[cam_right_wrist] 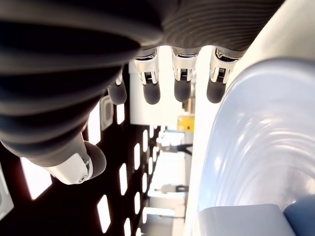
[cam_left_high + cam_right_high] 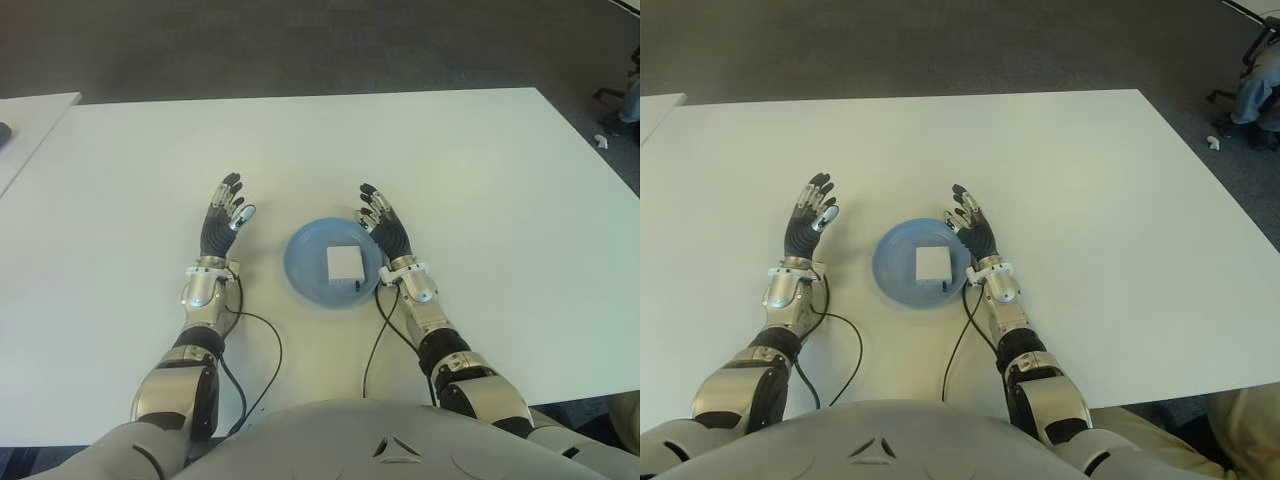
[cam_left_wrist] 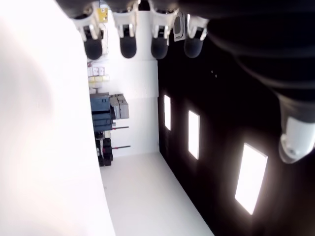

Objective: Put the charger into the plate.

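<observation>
A white square charger [image 2: 344, 262] lies flat inside the blue plate [image 2: 304, 262] on the white table [image 2: 480, 180]. My right hand [image 2: 384, 222] is at the plate's right rim, fingers stretched out and holding nothing. In the right wrist view the plate's rim [image 1: 246, 142] and a corner of the charger [image 1: 241, 220] show close beside the straight fingers [image 1: 181, 78]. My left hand [image 2: 224, 218] is to the left of the plate, apart from it, fingers spread and empty.
Black cables [image 2: 262, 350] run from both wrists back toward my body. A second white table [image 2: 25, 125] stands at the far left. Dark floor lies beyond the table's far edge. A person's clothing [image 2: 1258, 80] shows at the far right.
</observation>
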You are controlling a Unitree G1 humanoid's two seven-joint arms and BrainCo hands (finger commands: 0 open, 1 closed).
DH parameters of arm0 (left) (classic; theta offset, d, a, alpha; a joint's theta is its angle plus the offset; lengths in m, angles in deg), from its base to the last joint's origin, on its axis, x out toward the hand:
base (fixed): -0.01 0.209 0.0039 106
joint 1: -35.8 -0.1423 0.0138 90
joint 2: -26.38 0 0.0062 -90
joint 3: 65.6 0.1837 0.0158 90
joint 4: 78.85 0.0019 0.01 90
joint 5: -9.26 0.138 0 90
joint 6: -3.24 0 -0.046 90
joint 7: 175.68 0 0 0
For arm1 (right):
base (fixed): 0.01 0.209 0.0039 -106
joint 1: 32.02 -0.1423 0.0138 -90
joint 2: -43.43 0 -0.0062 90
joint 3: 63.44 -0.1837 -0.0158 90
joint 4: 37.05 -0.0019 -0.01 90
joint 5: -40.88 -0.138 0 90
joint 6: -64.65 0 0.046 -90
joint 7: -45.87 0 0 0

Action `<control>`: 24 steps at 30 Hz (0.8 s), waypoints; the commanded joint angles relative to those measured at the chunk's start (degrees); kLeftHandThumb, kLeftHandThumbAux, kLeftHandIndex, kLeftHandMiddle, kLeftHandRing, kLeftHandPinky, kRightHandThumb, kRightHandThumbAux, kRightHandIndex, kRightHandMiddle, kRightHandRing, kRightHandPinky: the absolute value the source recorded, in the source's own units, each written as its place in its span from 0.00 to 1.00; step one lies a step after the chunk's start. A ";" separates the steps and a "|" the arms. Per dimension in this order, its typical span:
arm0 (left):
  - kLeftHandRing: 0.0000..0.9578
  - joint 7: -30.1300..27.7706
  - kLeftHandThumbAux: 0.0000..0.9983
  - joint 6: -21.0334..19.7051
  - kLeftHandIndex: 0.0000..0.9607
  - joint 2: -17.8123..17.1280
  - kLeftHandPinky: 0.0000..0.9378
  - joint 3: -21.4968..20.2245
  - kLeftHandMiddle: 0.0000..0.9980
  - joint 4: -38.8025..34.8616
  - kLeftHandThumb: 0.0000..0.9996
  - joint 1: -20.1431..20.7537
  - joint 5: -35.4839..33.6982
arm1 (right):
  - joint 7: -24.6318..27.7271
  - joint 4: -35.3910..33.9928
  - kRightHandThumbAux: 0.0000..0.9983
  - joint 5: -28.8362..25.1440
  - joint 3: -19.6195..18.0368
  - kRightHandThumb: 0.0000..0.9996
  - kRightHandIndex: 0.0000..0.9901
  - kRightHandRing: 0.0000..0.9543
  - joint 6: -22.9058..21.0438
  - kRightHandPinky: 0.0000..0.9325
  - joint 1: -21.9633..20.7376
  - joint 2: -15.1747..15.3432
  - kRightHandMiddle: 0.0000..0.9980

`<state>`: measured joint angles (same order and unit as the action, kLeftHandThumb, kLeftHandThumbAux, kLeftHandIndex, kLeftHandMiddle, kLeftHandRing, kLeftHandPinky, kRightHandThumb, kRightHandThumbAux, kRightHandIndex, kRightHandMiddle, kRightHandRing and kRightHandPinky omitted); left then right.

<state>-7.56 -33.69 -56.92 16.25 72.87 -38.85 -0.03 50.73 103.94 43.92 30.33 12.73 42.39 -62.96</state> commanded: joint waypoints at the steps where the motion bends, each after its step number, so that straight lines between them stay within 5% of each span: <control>1: 0.00 2.90 0.54 -3.95 0.00 0.14 0.00 1.39 0.00 4.69 0.00 -8.70 4.45 | -0.60 13.92 0.60 0.93 -0.39 0.04 0.01 0.03 -8.30 0.07 12.98 0.90 0.03; 15: 0.00 4.38 0.46 -12.53 0.00 -0.72 0.00 5.83 0.00 6.24 0.02 -9.74 9.70 | -3.44 10.34 0.56 -0.31 -1.68 0.07 0.00 0.01 -9.86 0.03 13.76 -0.66 0.01; 24: 0.00 6.39 0.41 -14.02 0.00 -0.38 0.00 8.11 0.00 5.23 0.04 -9.85 12.69 | -11.65 10.64 0.56 -2.85 -6.18 0.09 0.00 0.00 -9.13 0.03 14.05 -3.28 0.00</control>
<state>-3.12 -41.59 -59.11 21.51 72.46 -39.41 8.72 43.60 104.30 42.80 27.24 12.98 42.35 -64.94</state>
